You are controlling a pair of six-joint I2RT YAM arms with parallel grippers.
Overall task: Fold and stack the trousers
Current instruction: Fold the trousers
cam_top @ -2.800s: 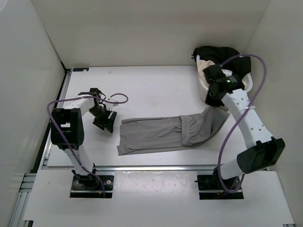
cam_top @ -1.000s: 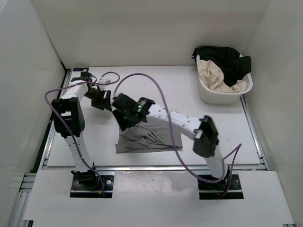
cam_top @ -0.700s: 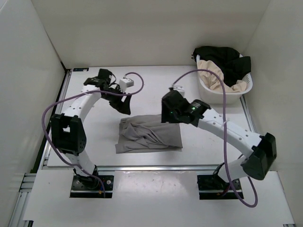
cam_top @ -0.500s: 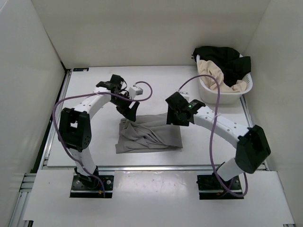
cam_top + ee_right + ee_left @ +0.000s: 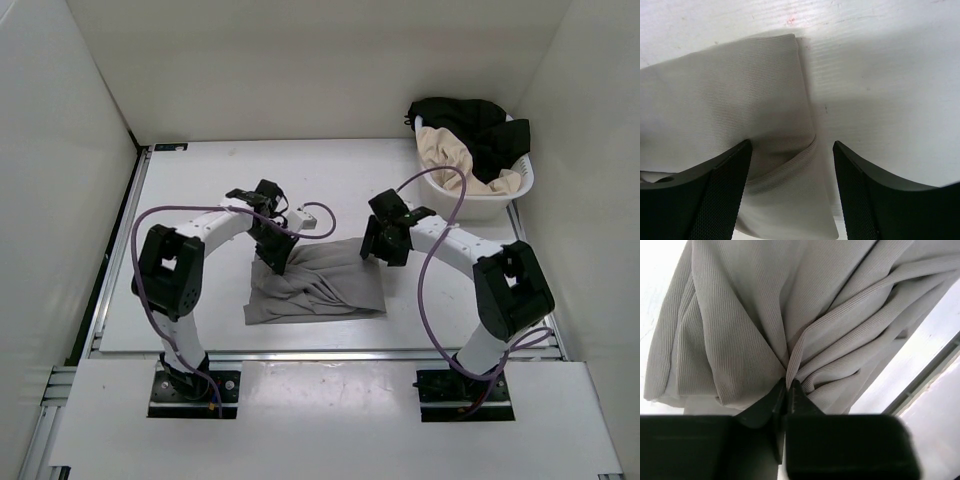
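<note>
The trousers (image 5: 320, 285) are bunched in a creased grey heap on the bench (image 5: 200, 190), nearer its front edge than its back. A pinch of cloth at their far left corner is clamped between the fingers of the left gripper (image 5: 787, 385). The right gripper (image 5: 791, 146) is held, jaws apart, over their far right corner. A basket (image 5: 440, 205) of clothes is set at the bench's far right corner.

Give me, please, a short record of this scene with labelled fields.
Garment: soft mid-grey fabric trousers, rumpled, lying on the white table
Left end effector: shut, pinching a gathered fold of the trousers
Right end effector: open, straddling the trousers' edge
Basket: white plastic basket at back right, holding black and cream clothes
</note>
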